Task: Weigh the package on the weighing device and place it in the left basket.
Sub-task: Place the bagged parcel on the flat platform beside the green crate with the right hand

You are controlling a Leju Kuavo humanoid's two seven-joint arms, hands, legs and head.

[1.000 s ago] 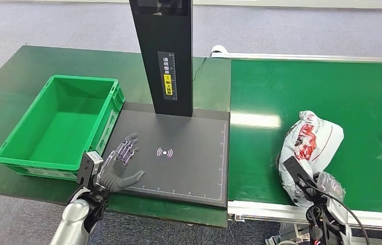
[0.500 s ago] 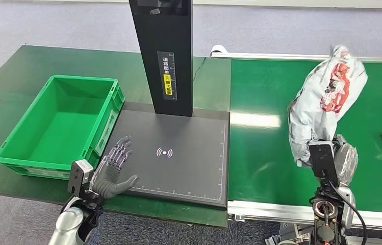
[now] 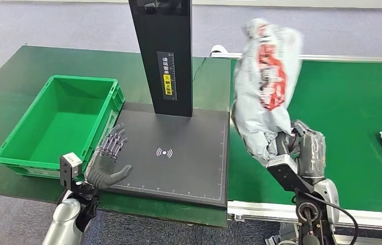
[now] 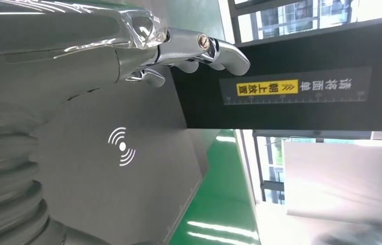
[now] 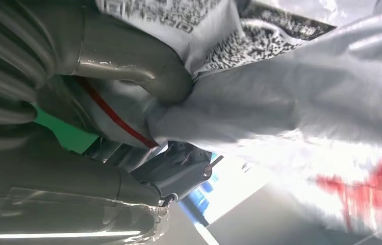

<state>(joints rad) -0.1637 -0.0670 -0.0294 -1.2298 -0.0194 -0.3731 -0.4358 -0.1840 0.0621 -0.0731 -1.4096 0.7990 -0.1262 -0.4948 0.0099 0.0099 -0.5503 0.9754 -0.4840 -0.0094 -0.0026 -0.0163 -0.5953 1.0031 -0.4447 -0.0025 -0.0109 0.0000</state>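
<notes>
The step in hand seems to be the carry to the scale. The right hand (image 3: 301,150) grips the lower end of the white crumpled plastic package with red print (image 3: 265,76), which stands up above the hand, in the air over the edge between the green conveyor belt (image 3: 341,107) and the flat black weighing platform (image 3: 178,153). Next, the hand should probably move further to its left and lower the package on the platform. The left hand (image 3: 106,166) is empty, fingers spread, palm raised, at the platform's corner just beside the green plastic basket (image 3: 20,158).
</notes>
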